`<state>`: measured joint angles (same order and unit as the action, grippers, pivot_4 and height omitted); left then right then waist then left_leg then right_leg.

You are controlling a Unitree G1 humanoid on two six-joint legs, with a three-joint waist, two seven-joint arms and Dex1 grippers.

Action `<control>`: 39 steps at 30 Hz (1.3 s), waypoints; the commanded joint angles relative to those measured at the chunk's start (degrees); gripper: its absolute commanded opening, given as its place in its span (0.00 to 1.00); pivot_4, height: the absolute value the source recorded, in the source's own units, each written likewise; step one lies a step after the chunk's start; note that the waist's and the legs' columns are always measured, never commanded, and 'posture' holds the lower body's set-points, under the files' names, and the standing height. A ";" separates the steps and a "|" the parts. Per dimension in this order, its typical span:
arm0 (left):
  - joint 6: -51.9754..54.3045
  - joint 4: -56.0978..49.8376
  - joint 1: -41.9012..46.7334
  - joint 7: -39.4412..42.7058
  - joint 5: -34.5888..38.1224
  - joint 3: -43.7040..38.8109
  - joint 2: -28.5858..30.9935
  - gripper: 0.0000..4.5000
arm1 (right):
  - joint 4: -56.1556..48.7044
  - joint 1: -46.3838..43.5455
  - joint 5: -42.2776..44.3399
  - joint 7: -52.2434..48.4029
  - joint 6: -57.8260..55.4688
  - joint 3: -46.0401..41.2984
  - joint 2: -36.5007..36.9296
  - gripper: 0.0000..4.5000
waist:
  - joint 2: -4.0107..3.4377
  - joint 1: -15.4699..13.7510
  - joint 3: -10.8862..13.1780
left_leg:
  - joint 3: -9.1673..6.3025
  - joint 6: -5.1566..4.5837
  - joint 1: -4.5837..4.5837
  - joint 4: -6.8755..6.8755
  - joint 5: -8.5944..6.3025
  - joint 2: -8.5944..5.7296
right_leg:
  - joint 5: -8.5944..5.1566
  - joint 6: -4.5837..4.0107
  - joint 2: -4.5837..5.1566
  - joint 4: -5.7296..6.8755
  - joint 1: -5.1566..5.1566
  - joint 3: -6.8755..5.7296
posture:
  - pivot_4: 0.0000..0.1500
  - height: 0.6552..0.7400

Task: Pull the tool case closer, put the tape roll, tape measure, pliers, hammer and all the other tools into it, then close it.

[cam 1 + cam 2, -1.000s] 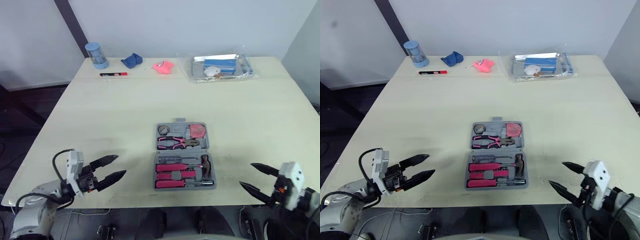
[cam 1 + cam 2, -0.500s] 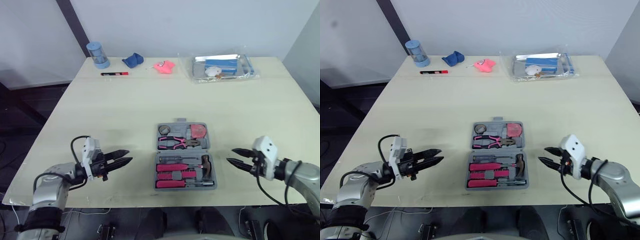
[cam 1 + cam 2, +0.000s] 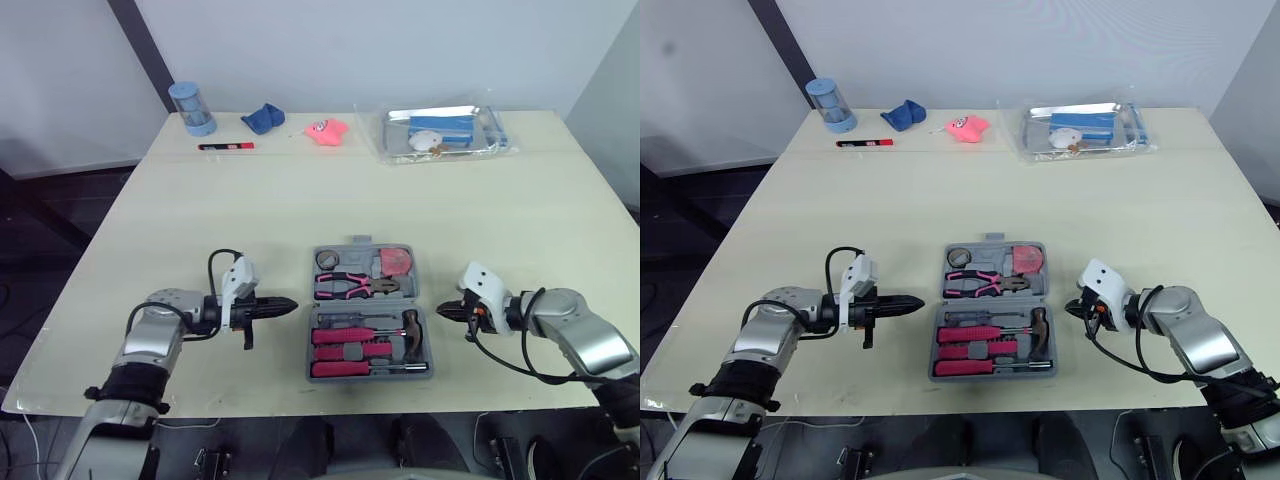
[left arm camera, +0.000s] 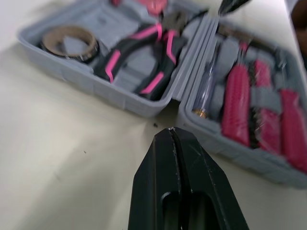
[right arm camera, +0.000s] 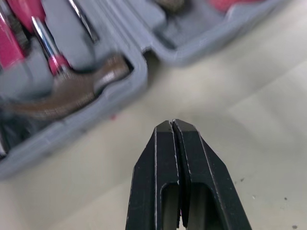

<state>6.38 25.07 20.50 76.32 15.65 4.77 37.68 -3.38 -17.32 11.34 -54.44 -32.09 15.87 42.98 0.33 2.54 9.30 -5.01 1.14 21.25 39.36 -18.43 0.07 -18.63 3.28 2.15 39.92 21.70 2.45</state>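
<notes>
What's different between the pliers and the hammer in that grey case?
The pliers sit in the half of the tool case farther from the robot; the hammer sits in the nearer half, at its right end. The pliers show pink-and-black handles, while the hammer shows a dark brown metal head. Both lie flat in moulded slots of the open case.

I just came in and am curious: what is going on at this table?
A robot is at an open grey tool case on the table. The pliers, hammer, tape roll and tape measure already lie inside. The left hand and right hand are both shut and empty, one at each side of the case, pointing at its hinge without touching it. Closing is not yet done.
</notes>
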 commanded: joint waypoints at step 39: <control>0.54 -10.29 -5.99 -1.41 -3.62 3.19 -3.76 0.00 | -2.19 -2.89 -10.25 -10.67 1.88 6.27 -4.95 0.01 | 0.01 -0.10 -0.01 | -0.11 0.01 0.04 0.00 0.00 0.06 | 0.00 0.00 0.09 -0.04 0.01 -0.05 | 1.00 1.00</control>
<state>7.15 16.88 15.04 74.59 10.99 7.90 33.69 -2.98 -21.43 -0.49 -64.43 -29.38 21.33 38.35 0.34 2.44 9.29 -5.13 1.15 21.29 39.36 -18.42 0.13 -18.63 3.28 2.24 39.89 21.70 2.39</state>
